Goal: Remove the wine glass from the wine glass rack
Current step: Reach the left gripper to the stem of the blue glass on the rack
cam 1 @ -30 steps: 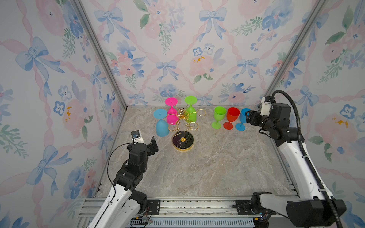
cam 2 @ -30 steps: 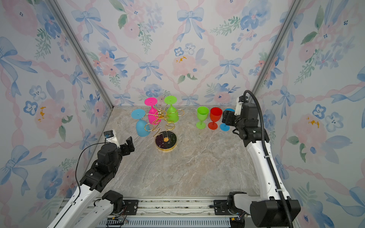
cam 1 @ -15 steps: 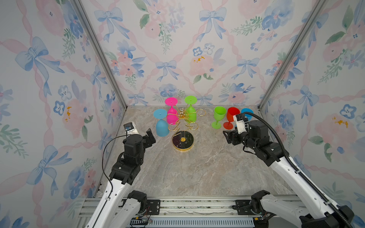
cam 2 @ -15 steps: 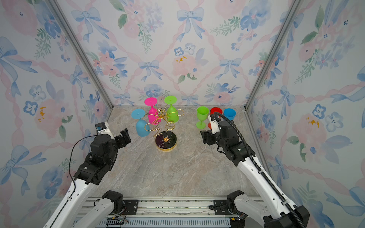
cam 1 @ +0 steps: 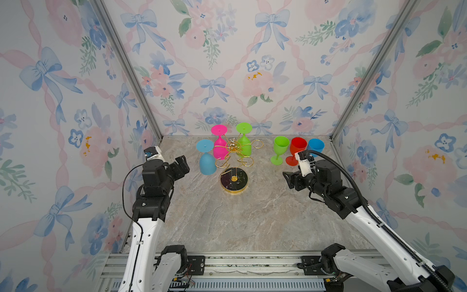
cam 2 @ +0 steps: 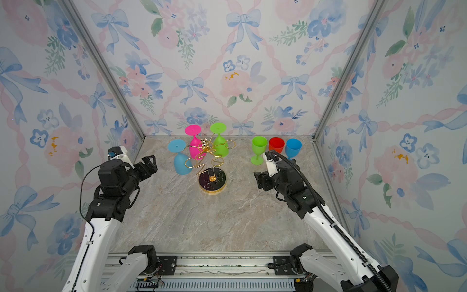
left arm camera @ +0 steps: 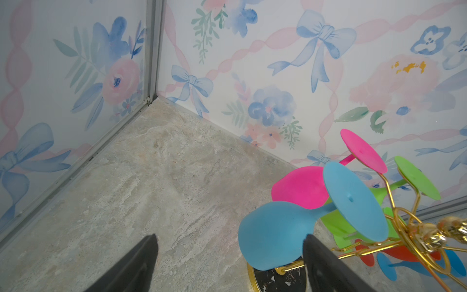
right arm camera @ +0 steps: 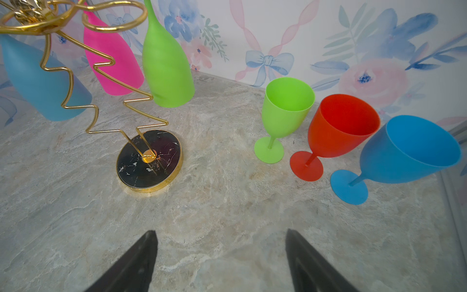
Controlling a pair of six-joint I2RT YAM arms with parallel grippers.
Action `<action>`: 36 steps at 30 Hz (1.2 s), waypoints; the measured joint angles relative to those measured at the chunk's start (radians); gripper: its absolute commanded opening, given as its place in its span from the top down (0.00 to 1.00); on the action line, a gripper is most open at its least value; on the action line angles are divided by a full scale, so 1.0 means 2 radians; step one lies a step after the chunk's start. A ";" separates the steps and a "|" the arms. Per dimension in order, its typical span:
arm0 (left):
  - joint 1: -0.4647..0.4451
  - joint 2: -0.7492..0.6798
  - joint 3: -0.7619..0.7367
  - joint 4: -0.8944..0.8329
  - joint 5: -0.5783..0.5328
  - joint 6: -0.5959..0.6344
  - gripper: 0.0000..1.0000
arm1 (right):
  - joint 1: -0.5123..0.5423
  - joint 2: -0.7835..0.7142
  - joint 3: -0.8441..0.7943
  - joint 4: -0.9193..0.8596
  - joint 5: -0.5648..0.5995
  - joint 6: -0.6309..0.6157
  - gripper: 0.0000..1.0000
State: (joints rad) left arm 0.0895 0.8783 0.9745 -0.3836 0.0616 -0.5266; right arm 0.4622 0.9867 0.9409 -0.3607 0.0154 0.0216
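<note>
No legible text, labels, brands or numbers on anything in view.

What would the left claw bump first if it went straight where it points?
Probably the upside-down blue plastic wine glass hanging on the gold wire rack: its bowl sits just ahead of one finger of the open left claw. Depth is unclear, so it might slip past.

red glass (cam 1: 298, 149) half behind right arm (cam 1: 328, 183), wine glass rack (right arm camera: 163, 158) top cropped
</note>
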 measured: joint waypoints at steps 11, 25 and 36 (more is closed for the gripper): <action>0.019 0.062 0.055 -0.004 0.140 -0.033 0.18 | 0.003 -0.018 -0.004 0.001 0.006 0.000 0.18; 0.023 0.126 0.096 -0.004 0.244 -0.076 0.31 | 0.003 -0.027 -0.015 0.003 0.011 0.008 0.18; 0.023 0.161 0.122 -0.003 0.295 -0.099 0.38 | 0.006 -0.028 -0.019 0.003 0.011 0.011 0.18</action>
State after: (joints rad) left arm 0.1345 1.2003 1.2182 -0.3904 0.6525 -0.7250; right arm 0.4744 0.9302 0.9031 -0.3542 0.0383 0.0444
